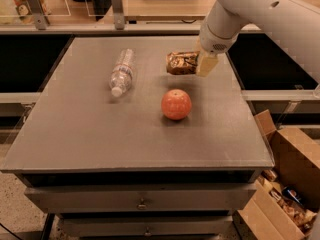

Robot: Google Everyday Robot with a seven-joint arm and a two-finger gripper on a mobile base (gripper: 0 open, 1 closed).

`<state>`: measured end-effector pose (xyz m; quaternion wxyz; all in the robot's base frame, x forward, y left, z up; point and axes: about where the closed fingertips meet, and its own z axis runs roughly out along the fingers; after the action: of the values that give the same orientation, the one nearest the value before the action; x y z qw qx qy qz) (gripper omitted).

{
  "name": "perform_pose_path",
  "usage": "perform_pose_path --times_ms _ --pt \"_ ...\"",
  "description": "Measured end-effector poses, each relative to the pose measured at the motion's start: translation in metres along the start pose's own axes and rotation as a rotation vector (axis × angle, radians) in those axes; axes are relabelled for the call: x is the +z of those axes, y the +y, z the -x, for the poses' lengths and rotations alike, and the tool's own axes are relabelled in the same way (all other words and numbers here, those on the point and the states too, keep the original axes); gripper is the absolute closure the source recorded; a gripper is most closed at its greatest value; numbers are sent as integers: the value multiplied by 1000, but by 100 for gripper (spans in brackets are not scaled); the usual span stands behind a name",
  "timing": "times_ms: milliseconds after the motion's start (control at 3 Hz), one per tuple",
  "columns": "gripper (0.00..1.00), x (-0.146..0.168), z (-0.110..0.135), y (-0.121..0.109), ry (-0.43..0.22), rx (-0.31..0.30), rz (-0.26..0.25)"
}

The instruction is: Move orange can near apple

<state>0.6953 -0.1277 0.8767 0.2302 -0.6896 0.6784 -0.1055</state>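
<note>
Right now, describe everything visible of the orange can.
The orange can is a small drink can, apparently metal, with a mottled orange-brown, gold and dark label. It is on its side, long axis left to right, over the far right part of the grey table, beyond the apple and apart from it. The claw grips its right end; it is held clear of the table.

One high view, looking down and forward over the surface (pixel 100 144).
It stands at the near edge, fairly close, facing the far counter (pixel 165 6); the gripper (pixel 201 63) sits upper right, jaws clamped on the can (pixel 180 63).
</note>
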Motion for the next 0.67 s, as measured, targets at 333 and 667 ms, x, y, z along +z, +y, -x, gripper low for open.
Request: perform_pose_path --times_ms 333,667 --pt "54 -5 2 20 -25 -10 13" --pt "36 -4 -1 34 -32 -3 20"
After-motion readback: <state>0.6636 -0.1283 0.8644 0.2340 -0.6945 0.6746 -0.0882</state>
